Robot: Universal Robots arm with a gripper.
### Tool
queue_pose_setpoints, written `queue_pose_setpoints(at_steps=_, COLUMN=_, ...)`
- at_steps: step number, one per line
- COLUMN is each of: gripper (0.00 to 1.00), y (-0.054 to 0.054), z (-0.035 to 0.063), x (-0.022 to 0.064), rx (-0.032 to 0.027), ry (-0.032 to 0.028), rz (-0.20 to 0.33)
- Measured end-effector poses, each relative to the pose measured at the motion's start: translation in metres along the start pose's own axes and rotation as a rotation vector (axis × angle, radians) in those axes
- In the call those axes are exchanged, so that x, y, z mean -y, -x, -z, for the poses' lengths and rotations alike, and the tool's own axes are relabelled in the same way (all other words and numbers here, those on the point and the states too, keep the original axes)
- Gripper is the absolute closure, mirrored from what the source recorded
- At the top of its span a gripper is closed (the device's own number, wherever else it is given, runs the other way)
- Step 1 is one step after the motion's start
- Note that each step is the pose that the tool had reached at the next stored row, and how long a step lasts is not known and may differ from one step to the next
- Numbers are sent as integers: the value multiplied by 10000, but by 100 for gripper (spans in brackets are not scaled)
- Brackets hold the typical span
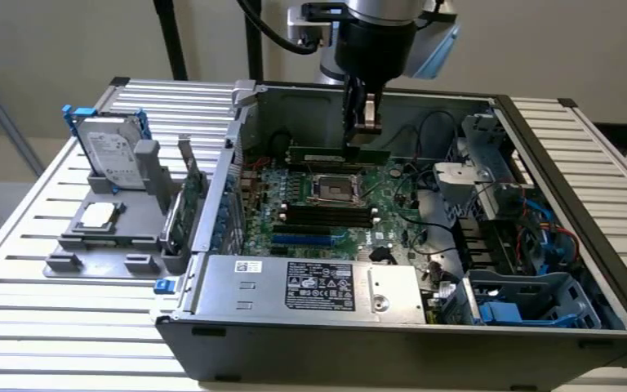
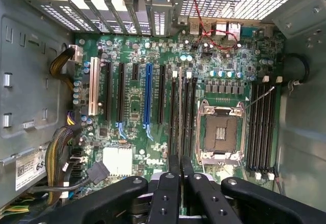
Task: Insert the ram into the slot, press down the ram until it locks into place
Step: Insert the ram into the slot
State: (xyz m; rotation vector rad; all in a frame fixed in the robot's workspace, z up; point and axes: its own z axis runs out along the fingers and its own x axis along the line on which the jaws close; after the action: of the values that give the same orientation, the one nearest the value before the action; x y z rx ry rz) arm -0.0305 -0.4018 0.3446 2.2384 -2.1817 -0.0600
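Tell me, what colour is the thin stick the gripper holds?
Green; the thin circuit-board stick shows best in the exterior view.

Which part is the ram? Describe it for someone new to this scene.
Look inside the open computer case, at the CPU socket on the motherboard. Behind it in the exterior view, the ram is the thin green stick in the gripper; nearby memory slots are black.

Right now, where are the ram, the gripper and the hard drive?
ram (image 1: 319, 153), exterior view, on the green stick's flat side.
gripper (image 1: 364, 132), exterior view, between the fingertips that pinch the ram.
hard drive (image 1: 110, 151), exterior view, on its silver face.
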Motion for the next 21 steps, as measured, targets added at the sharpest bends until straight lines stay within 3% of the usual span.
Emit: queue_pose_setpoints(at_steps=21, gripper=87, y=31, z=-380, x=25, rx=4, ry=-2, rz=-112)
